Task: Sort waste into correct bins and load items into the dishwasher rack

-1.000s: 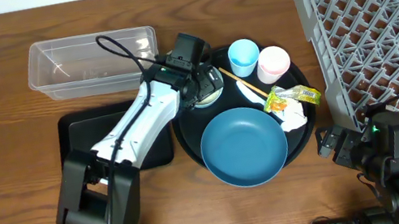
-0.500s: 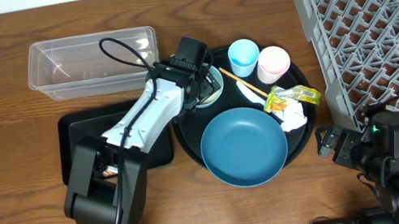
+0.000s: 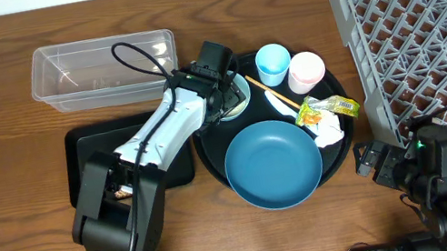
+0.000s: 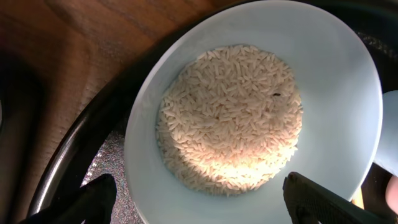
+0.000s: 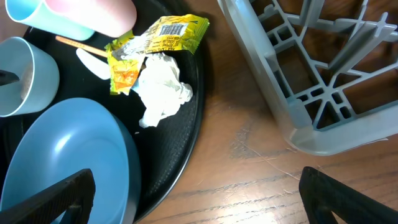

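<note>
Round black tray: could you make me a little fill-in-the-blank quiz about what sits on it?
The pale bowl below the left gripper is filled with white ____. The yellow-green wrapper touches a crumpled white ____. The large plate on the round black tray is coloured ____.
Missing words: rice; tissue; blue.

We see the pale bowl [image 4: 339, 81] upright, holding a mound of white rice [image 4: 230, 118]. The blue plate [image 3: 273, 165] lies flat just beside the crumpled yellow-green wrapper [image 5: 158, 40] and white tissue [image 5: 163, 87], which touch. The light-blue cup [image 3: 273, 63] and pink cup [image 3: 306, 69] stand upright, seemingly touching. The clear tub [image 3: 86, 76] sits behind the black tray [image 3: 85, 159]; the grey rack [image 3: 427, 25] stands far right.
</note>
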`<state>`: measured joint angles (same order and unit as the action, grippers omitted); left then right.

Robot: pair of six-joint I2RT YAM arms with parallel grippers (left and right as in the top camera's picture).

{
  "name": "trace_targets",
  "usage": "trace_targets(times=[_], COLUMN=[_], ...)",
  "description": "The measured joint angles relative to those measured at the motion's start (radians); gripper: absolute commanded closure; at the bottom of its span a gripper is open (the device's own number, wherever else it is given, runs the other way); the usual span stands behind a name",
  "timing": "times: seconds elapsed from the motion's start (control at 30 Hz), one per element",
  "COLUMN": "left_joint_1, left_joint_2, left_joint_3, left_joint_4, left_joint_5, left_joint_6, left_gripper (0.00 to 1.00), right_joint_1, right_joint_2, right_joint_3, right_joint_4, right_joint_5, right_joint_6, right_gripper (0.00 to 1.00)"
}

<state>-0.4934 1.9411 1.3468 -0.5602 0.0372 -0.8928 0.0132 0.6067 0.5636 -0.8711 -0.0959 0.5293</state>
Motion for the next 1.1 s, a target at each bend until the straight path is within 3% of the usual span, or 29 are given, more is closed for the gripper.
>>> trace_targets(times=[0.2,0.57,0.8,1.1], left_joint_1=[0.000,-0.016,-0.117,-0.129], left_joint_2=[-0.011,-0.248,-0.167,-0.072], left_joint_3=[0.000,0.004,0.006,0.006], left_joint_4=[-0.040,-0.034,-0.034,-0.034], left_joint_5=[-0.005,-0.002,0.043,0.061], left_joint_6=[0.086,0.284,0.540,0.723], left_gripper=[0.04,0.03,0.03,0.03], right_joint_1=[0.000,0.000,0.000,0.000], right_joint_2=[0.000,0.000,0.000,0.000], right_joint_3=[0.000,0.000,0.000,0.000], right_joint_4=[0.000,0.000,0.000,0.000], right_joint_5=[0.000,0.000,0.000,0.000], right_joint_6=[0.000,0.000,0.000,0.000], right_gripper=[0.01,0.01,0.01,0.01])
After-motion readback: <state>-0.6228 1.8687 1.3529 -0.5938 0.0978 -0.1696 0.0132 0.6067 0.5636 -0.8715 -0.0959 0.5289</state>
